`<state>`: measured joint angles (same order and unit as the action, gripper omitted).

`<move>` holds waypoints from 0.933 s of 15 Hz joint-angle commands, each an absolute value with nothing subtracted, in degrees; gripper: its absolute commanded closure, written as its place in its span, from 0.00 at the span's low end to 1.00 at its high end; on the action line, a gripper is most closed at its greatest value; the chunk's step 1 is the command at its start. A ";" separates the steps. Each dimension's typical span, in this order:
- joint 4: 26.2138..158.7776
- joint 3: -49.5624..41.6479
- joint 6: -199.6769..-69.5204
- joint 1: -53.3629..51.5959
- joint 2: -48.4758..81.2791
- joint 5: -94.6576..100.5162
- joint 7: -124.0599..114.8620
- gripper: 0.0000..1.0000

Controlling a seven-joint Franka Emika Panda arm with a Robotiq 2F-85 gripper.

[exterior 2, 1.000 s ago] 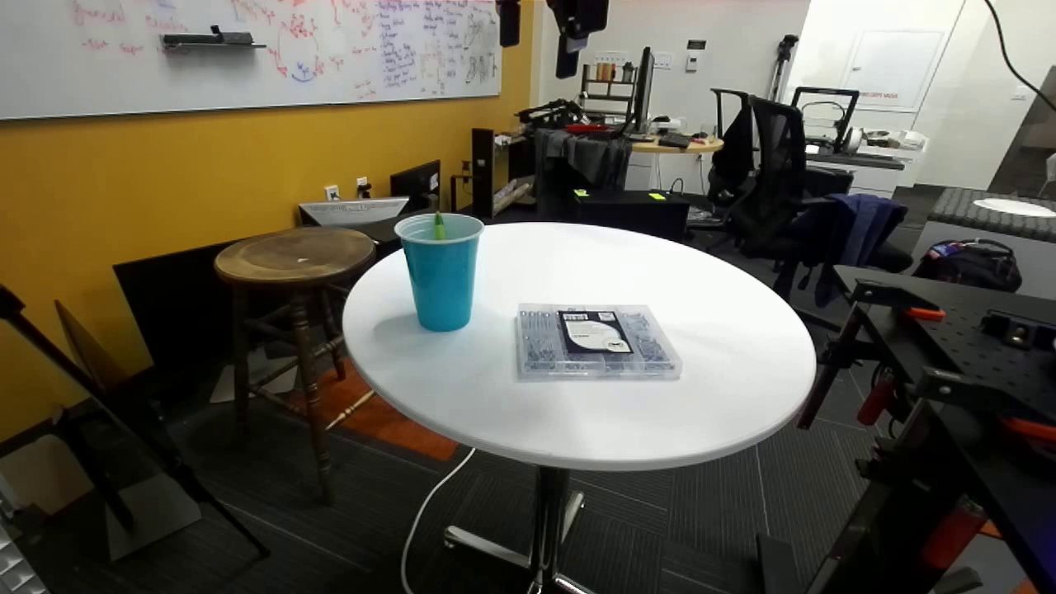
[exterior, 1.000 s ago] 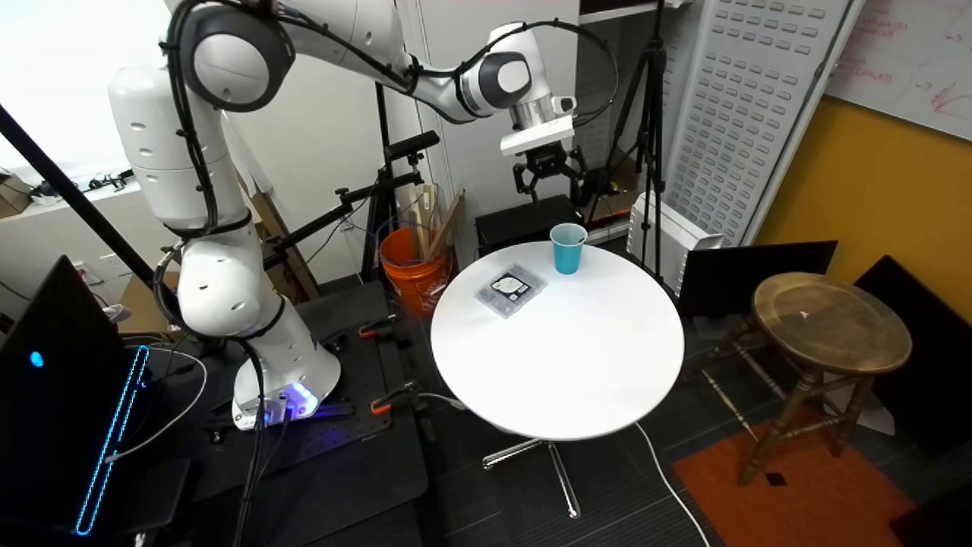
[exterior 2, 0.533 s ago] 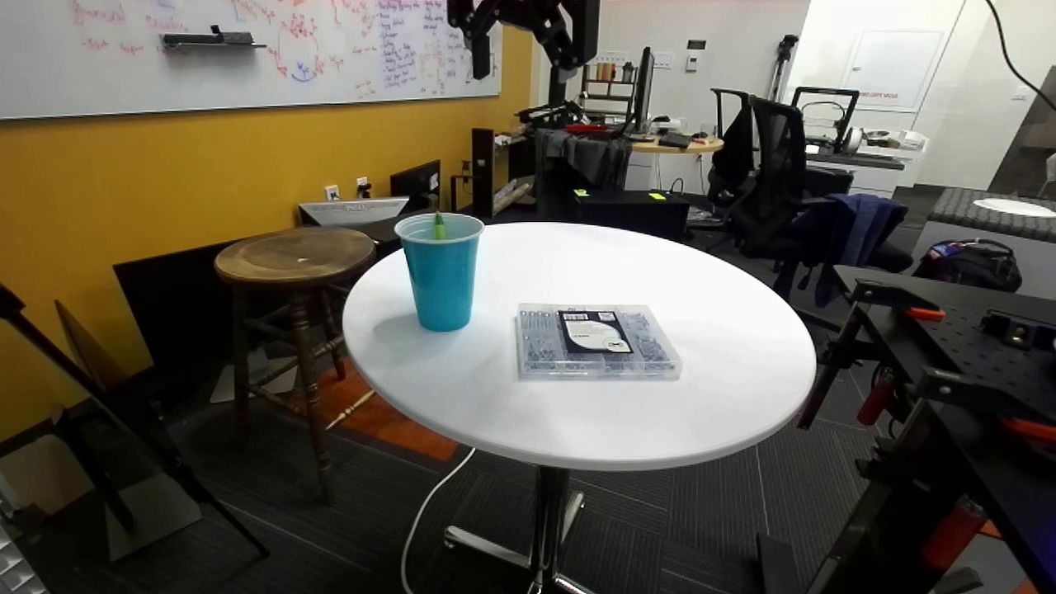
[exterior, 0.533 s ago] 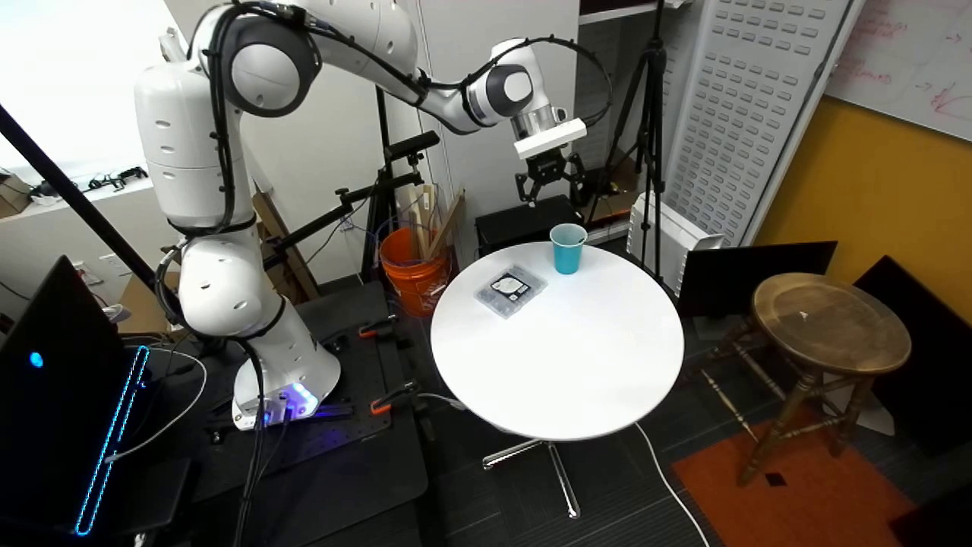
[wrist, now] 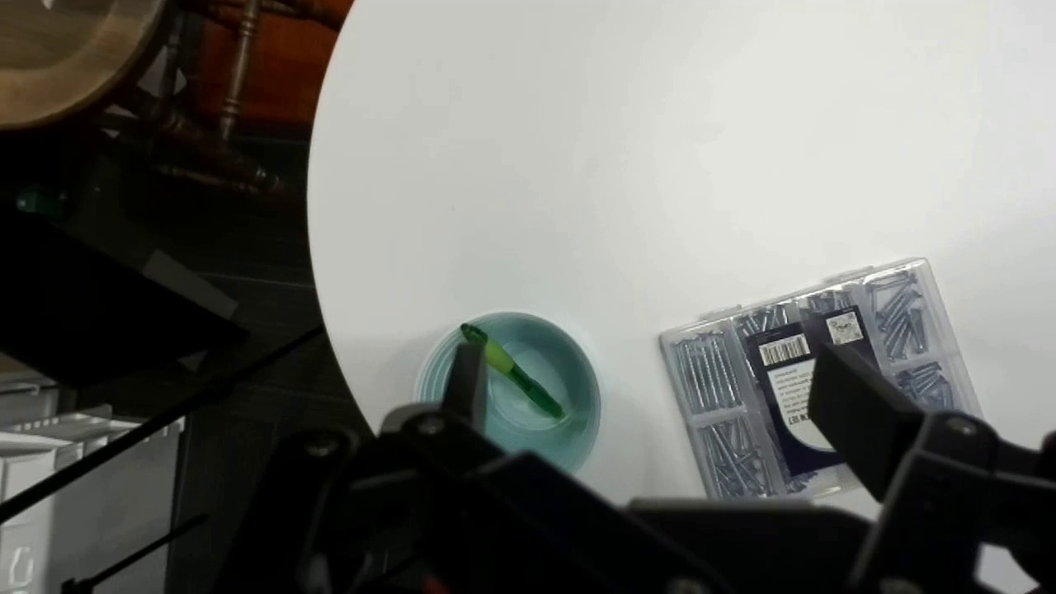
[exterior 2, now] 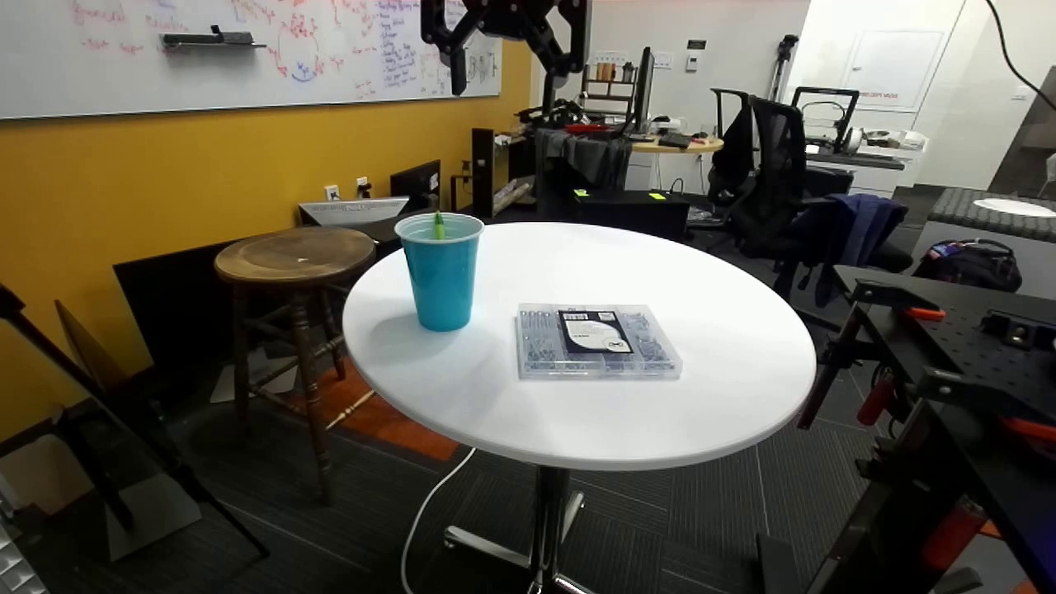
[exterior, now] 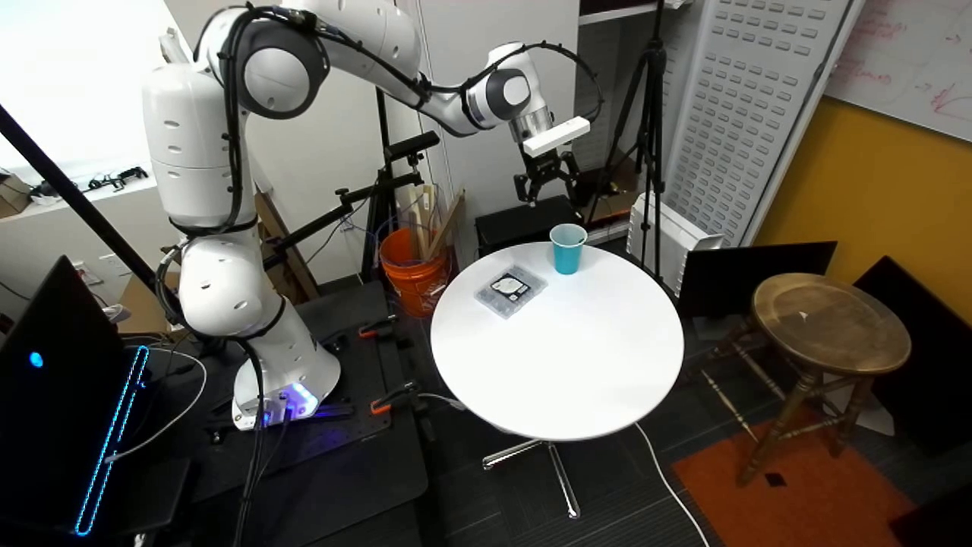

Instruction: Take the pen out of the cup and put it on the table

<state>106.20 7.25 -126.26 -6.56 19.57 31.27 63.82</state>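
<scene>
The light-blue cup point(exterior: 567, 258) stands upright near the edge of the round white table point(exterior: 569, 357); the cup also shows in an exterior view point(exterior 2: 444, 285). The green pen point(wrist: 516, 375) leans inside the cup, its upper end at the rim. Its tip also shows above the rim in an exterior view point(exterior 2: 439, 226). My gripper point(exterior: 553, 199) is open and empty, in the air above the cup. In the wrist view its fingers point(wrist: 648, 388) are wide apart; the left finger covers part of the cup and lies close beside the pen in the picture, and the right finger overlaps a clear box.
A clear plastic box of screws point(exterior 2: 598, 342) lies flat on the table near the cup. A round brown stool point(exterior: 831, 323) stands beside the table. A black tripod point(exterior: 651, 144) and an orange bucket point(exterior: 414, 270) stand behind the table.
My gripper has come down and farther into view above the table, and its wrist has turned. It stays open. The cup, pen and box have not moved.
</scene>
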 commanded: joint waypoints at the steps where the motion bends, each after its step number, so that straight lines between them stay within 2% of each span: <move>1: 106.11 6.96 -126.22 -6.88 19.64 31.08 64.09 0.00; 8: 106.13 6.95 -126.22 -6.87 19.72 31.08 64.09 0.00; 14: 106.12 5.30 -136.22 -6.72 21.63 39.62 63.19 0.00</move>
<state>106.27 6.23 -132.10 -6.54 20.54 36.35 63.95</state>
